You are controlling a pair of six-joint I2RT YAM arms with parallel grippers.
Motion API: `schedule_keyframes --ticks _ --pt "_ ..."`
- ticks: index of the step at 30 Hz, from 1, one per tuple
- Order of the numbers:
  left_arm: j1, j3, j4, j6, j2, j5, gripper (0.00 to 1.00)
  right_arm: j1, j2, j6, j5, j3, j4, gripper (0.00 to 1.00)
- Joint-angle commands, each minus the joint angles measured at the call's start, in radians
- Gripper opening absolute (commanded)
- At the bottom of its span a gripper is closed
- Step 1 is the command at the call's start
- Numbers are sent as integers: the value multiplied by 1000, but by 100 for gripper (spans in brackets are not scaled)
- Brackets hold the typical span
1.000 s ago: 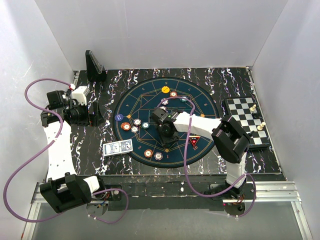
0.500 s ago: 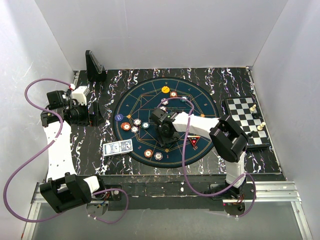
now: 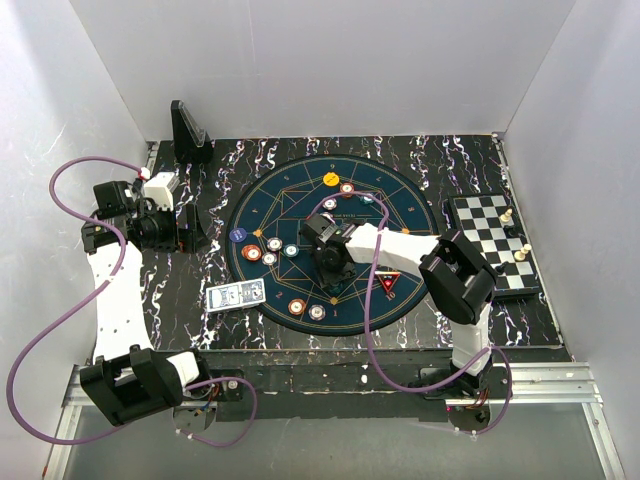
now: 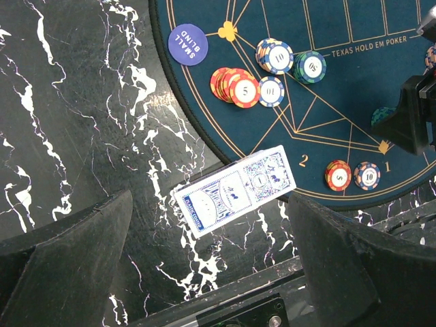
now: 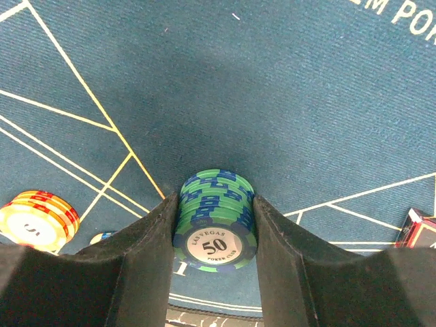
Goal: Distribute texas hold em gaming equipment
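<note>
A stack of green-and-blue "50" poker chips (image 5: 216, 221) stands between my right gripper's (image 5: 216, 204) fingers, which press on both of its sides; the gripper (image 3: 329, 260) is low over the middle of the round blue poker mat (image 3: 300, 200). Whether the stack rests on the mat I cannot tell. My left gripper (image 3: 190, 228) hangs open over the marble table at the left, its fingers (image 4: 68, 259) wide apart with nothing between them. The blue-backed card deck (image 4: 238, 189) lies just off the mat's near-left rim. A red-black triangular marker (image 3: 388, 282) lies on the mat's right side.
Other chip stacks sit on the mat: red "5" (image 4: 235, 86), blue "10" (image 4: 275, 56), green "50" (image 4: 310, 67), and two near the front (image 3: 297, 306). A small-blind button (image 4: 187, 42), a chessboard (image 3: 495, 240) at the right, a black stand (image 3: 188, 132) at the back left.
My right gripper's jaws widened a little and closed back on the chip stack, and the wrist crept slightly toward the back. The left arm has not moved.
</note>
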Motion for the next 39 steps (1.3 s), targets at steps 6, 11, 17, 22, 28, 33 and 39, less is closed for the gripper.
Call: schedule_keyframes --ticks 6,11,17,22,28,33,39 --pt "5 -2 3 19 -30 -4 100 -4 -58 10 30 -7 4 45" --pt "5 -3 4 16 -29 -2 100 -4 -66 3 39 2 -22 53" --pt "5 -5 3 17 -32 -4 100 -4 -89 4 36 -3 -25 57" --pt "5 -5 7 14 -32 -4 100 -4 -84 3 34 -1 -30 58" --pt "6 -5 4 17 -34 -8 100 -4 -54 3 15 1 -33 58" --pt "6 -3 7 17 -35 -13 100 -4 -49 7 4 -12 -19 57" --pt "6 -2 6 17 -35 -7 100 -4 -40 3 7 -3 -22 57"
